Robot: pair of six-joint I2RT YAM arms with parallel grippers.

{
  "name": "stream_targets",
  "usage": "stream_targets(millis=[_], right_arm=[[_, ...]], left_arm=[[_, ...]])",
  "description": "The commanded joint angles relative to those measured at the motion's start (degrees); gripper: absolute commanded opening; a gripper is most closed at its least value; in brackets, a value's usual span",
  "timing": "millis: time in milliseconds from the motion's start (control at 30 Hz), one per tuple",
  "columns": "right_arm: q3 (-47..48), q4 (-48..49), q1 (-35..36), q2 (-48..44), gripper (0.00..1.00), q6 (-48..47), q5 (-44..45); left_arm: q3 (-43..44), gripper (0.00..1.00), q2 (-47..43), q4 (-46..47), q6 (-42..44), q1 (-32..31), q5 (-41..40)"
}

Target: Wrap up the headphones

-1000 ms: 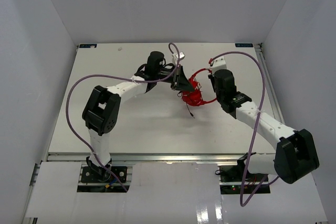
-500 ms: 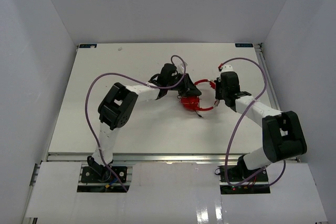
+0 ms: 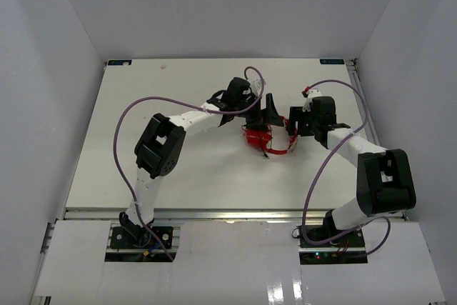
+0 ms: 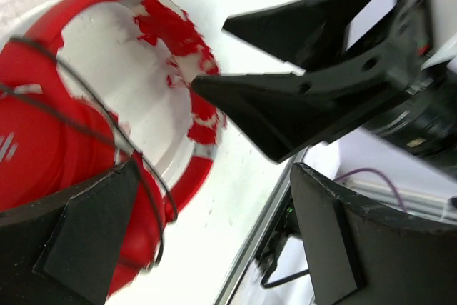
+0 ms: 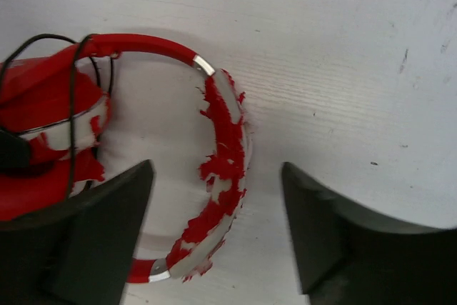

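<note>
The red headphones (image 3: 265, 139) lie on the white table at centre right, earcups folded together. Their thin black cable (image 5: 73, 116) is looped round the earcups (image 5: 39, 148). My left gripper (image 3: 261, 113) hovers just behind them, open, with nothing between its fingers. In the left wrist view the headphones (image 4: 64, 141) sit by the left finger and my left gripper (image 4: 214, 171) spans bare table. My right gripper (image 3: 291, 128) is at the headband end, open. In the right wrist view the worn headband (image 5: 225, 162) lies on the table between the spread fingers of my right gripper (image 5: 216, 169), untouched.
Thick purple robot cables (image 3: 132, 116) arc over both arms. The right gripper's black fingers (image 4: 300, 98) fill the upper right of the left wrist view. A metal table-edge rail (image 4: 260, 237) runs below them. White walls enclose the table (image 3: 143, 105).
Both grippers have opened and let go of the headphones, which now rest on the table. The left gripper drew back a little behind them.
</note>
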Motion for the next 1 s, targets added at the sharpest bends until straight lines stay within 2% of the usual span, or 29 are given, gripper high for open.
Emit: stream_targets(millis=[0, 33, 200, 467, 600, 700, 800, 967], right_arm=[[3.4, -1.9, -1.6, -2.7, 0.89, -5.4, -9.4], [3.5, -2.2, -1.8, -2.8, 0.93, -5.5, -10.5], [3.3, -4.8, -2.9, -4.7, 0.9, -8.6, -14.1], [1.4, -8.2, -3.3, -14.4, 0.9, -14.9, -12.7], [1.3, -10.4, -3.3, -19.1, 0.9, -14.8, -11.3], [0.2, -10.5, -3.3, -23.6, 0.9, -12.9, -7.8], [-2.1, -9.0, -3.3, -29.4, 0.9, -10.5, -2.2], [-4.3, -8.7, -3.3, -33.5, 0.9, -9.6, -2.5]], left_arm=[[1.6, 0.98, -5.9, -15.4, 12.3, -0.8, -1.8], [1.5, 0.98, -6.2, -15.6, 13.1, -0.8, -1.8], [0.0, 0.98, -9.2, -20.0, 17.7, -1.1, -4.7], [-0.3, 0.98, -18.2, -22.3, 24.9, -1.1, -16.3], [-2.0, 0.98, -21.0, -21.2, 25.7, -1.0, -17.2], [-9.5, 0.98, -27.8, -15.7, 25.9, -1.0, -15.9], [-20.7, 0.98, -38.3, -4.8, 25.0, -1.0, -13.8], [-40.3, 0.98, -55.4, 10.0, 21.2, -0.8, -15.5]])
